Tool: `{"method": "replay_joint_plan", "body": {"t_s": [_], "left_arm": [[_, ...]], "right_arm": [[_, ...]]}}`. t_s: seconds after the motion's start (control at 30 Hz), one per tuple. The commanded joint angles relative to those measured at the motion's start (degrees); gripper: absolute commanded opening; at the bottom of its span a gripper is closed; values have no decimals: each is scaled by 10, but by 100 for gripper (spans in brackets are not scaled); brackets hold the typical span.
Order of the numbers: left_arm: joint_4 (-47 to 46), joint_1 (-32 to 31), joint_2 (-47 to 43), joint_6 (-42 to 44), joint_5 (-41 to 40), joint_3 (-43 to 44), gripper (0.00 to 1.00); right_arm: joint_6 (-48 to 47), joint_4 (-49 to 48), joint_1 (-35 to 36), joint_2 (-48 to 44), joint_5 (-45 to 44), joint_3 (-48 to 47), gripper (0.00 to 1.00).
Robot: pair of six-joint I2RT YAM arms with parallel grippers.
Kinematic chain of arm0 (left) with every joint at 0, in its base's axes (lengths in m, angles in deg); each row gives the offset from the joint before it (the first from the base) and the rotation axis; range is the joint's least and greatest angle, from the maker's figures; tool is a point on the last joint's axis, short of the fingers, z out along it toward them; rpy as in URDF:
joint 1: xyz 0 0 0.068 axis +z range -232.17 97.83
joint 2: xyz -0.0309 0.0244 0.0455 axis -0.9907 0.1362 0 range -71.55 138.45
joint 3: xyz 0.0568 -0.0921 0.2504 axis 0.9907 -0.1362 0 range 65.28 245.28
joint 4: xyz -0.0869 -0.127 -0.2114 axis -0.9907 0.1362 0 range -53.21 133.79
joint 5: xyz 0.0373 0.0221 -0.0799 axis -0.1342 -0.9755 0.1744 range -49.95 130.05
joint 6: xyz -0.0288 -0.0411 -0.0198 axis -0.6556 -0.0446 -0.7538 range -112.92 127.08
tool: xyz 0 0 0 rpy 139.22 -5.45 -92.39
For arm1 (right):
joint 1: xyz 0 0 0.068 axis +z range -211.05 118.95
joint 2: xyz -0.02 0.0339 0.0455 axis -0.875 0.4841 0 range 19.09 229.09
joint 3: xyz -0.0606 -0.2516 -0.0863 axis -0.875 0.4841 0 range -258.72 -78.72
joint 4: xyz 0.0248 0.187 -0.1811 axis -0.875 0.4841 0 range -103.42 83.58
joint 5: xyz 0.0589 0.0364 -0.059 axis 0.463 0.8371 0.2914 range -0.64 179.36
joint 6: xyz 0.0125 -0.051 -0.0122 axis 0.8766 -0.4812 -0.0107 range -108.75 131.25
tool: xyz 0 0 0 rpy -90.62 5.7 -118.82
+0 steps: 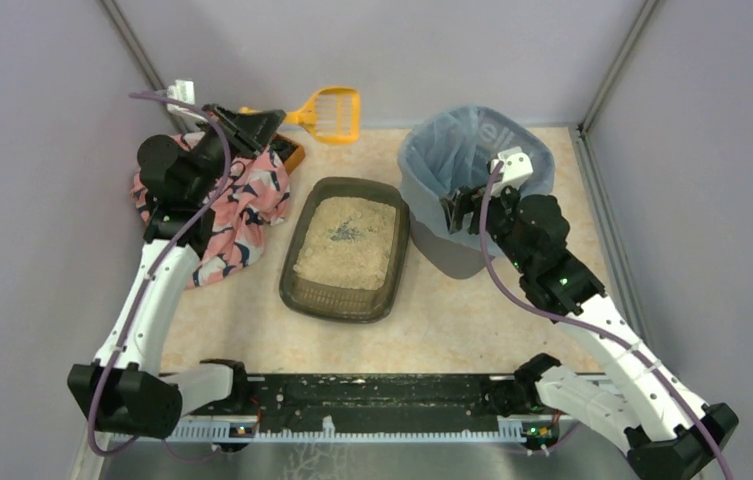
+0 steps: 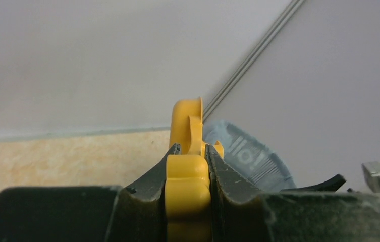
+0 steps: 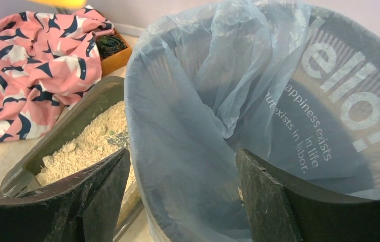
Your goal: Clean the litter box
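Far left, left claw clenched on scoop handle; litter box lies near-right of it, long axis near-far. Right claw released astride bin rim.

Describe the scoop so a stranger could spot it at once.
Look to the table's far edge, left of the grey bin and beyond the litter box. There the left claw grips the scoop. Only it has a slotted, yellow-orange head.

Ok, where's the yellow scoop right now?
In the top view the yellow scoop is at the back, left of the middle, close to the far wall. The left gripper holds its handle, behind the litter box.
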Motion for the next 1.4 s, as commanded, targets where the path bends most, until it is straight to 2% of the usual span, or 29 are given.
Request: {"method": "replay_joint_plan", "body": {"t_s": [0.0, 0.13, 0.37, 0.47, 0.63, 0.73, 0.93, 1.07, 1.17, 1.37], "left_arm": [[250, -30, 3, 133, -44, -10, 0], [338, -86, 0, 221, -180, -43, 0], [377, -195, 45, 263, -385, -50, 0], [387, -237, 91, 285, -496, -29, 0], [444, -296, 174, 311, -596, 57, 0], [476, -310, 203, 316, -626, 97, 0], [475, -324, 209, 341, -620, 125, 0], [494, -330, 226, 370, -646, 152, 0], [496, -328, 233, 375, -665, 143, 0], [494, -327, 252, 353, -627, 114, 0]], "right_arm": [[10, -42, 5, 5, 18, 1, 77], [14, -50, 5, 11, 29, 5, 77], [21, -60, 5, 27, 51, 11, 77], [24, -60, 5, 30, 57, 13, 76], [26, -63, 4, 31, 59, 22, 76], [27, -64, 5, 28, 61, 29, 76], [32, -72, 4, 26, 64, 43, 76], [37, -80, 4, 32, 70, 45, 76], [38, -81, 5, 35, 71, 45, 76], [37, -79, 4, 35, 70, 47, 76]]}}
